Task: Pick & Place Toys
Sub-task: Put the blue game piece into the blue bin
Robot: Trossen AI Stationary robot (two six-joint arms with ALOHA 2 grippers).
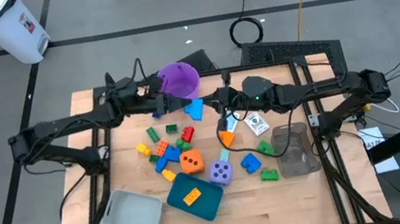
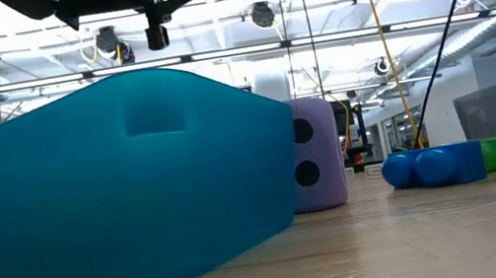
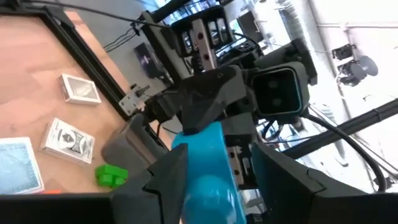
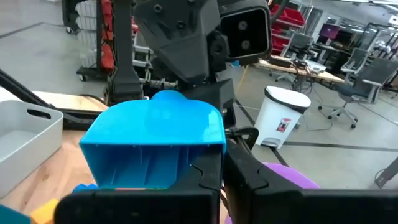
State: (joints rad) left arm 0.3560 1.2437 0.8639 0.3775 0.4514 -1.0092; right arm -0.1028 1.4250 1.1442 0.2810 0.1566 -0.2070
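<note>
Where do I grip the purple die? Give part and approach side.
Likely from above: the purple die sits upright, flat-faced. Close the fingers on the two side faces clear of the teal tray and orange die crowding it.

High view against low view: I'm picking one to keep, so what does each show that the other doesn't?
Only the high view shows the purple bucket, grey tray and orange die. Only the low view shows the ceiling lights of the hall beyond. Both show the teal tray, the purple die, and the blue brick held aloft in the left gripper jaws.
</note>
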